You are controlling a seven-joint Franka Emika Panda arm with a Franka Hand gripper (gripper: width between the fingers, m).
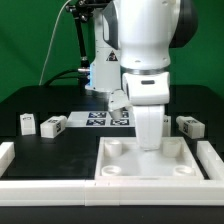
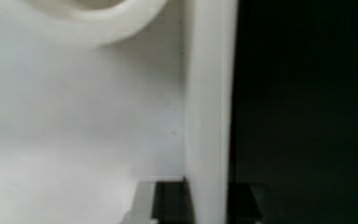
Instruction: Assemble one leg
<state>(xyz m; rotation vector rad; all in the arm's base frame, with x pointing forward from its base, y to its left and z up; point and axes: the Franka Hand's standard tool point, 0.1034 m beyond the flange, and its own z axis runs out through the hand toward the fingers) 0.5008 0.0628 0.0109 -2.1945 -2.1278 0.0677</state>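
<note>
The large white square plate with round corner sockets lies at the front of the table. My gripper stands upright at the plate's far edge. In the wrist view the two dark fingertips sit on either side of the plate's rim, and my gripper is shut on it. A round socket shows on the plate. Two small white legs with tags lie at the exterior view's left. Another leg lies at the right. No leg is in the gripper.
The marker board lies behind the plate, in the middle of the black table. A white raised border runs round the plate on the front, left and right. A green backdrop and cables stand behind the arm.
</note>
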